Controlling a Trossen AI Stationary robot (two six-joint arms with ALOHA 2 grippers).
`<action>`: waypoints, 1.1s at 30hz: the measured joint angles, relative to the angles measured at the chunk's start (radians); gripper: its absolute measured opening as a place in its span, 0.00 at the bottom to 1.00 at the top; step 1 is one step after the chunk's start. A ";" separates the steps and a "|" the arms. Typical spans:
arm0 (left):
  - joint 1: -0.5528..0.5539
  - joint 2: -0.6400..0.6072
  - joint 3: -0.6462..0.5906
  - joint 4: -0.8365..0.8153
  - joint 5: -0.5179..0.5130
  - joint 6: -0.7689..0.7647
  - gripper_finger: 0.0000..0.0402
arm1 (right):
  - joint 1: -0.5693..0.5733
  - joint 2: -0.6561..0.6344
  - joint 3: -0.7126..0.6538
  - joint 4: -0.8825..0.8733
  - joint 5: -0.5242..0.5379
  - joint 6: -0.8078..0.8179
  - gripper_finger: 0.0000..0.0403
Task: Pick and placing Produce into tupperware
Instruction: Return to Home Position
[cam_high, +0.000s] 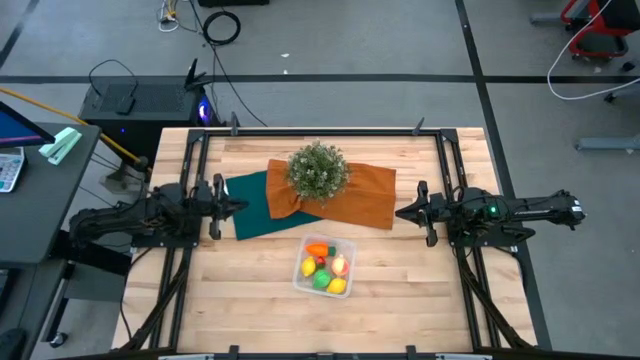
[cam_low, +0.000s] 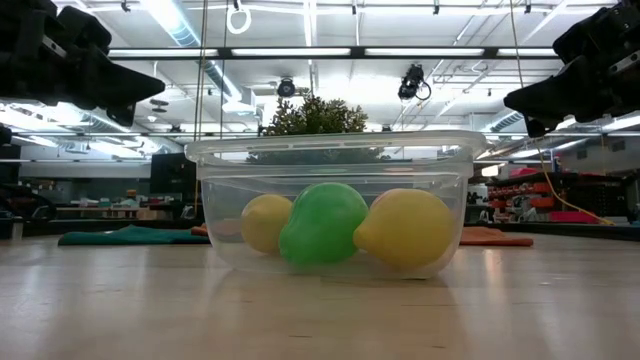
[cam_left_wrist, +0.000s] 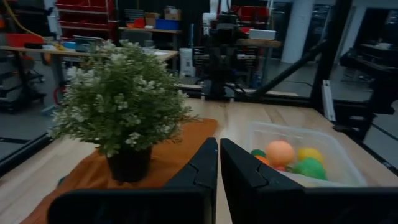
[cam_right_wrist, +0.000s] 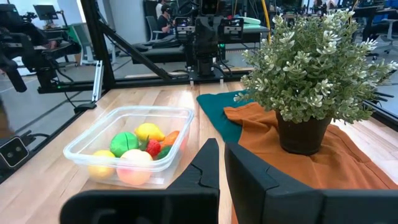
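produce (cam_high: 326, 268) in tupperware (cam_high: 299, 272) — arms flanking; raised

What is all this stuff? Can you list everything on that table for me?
Clear box: one, colourless, front middle of table.
Yellow fruits: two, in the box.
Green piece: one, in the box.
Carrot: one, orange, in the box.
Peach-coloured fruit: one, in the box.
Red piece: one, small, in the box.
Potted plant: one, green, on the orange cloth.
Orange cloth: one, behind the box.
Teal cloth: one, beside the orange cloth.
Table: one, light wood.
Left gripper: dark, shut, raised at left.
Right gripper: dark, shut, raised at right.
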 joint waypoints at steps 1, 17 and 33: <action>-0.006 0.000 0.000 0.000 0.000 0.000 0.06 | 0.000 0.000 0.000 0.000 0.000 0.000 0.00; -0.015 0.000 0.000 0.000 0.000 0.000 0.09 | 0.000 0.000 0.000 0.000 0.000 0.000 0.00; -0.015 0.000 0.000 0.000 0.000 -0.001 0.07 | 0.000 0.000 0.000 0.000 0.000 0.000 0.00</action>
